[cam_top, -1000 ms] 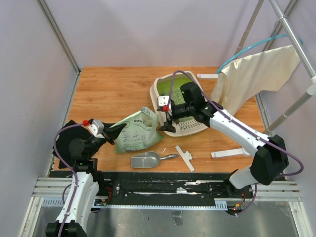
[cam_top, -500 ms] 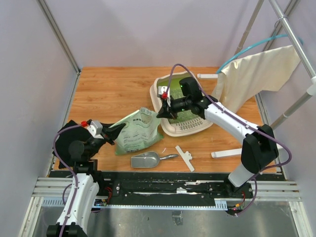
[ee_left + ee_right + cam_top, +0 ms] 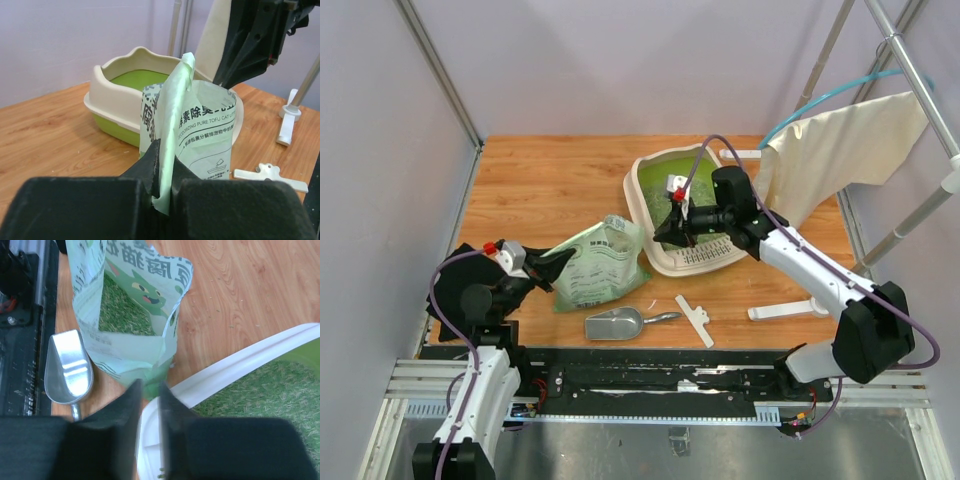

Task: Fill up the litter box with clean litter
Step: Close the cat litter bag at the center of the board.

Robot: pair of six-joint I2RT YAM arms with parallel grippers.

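Observation:
The cream litter box [image 3: 642,203] sits at centre right, with a layer of green-grey clean litter [image 3: 260,390] inside. A light green printed bag [image 3: 600,265] lies to its left, mouth open, with more litter [image 3: 120,305] showing inside. My left gripper [image 3: 552,268] is shut on the bag's folded edge [image 3: 176,115]. My right gripper [image 3: 666,233] hovers over the box's near left rim [image 3: 240,367]. Its fingers [image 3: 131,400] stand a narrow gap apart, and nothing is between them.
A silver scoop [image 3: 615,323] lies on the table just in front of the bag. A white clip [image 3: 694,320] and a white bar [image 3: 785,311] lie at front right. A cream cloth [image 3: 840,150] hangs from a rail behind the box.
My right gripper shifted a little right over the box. Its jaws went from wide to a narrow gap. Left arm and bag stayed still.

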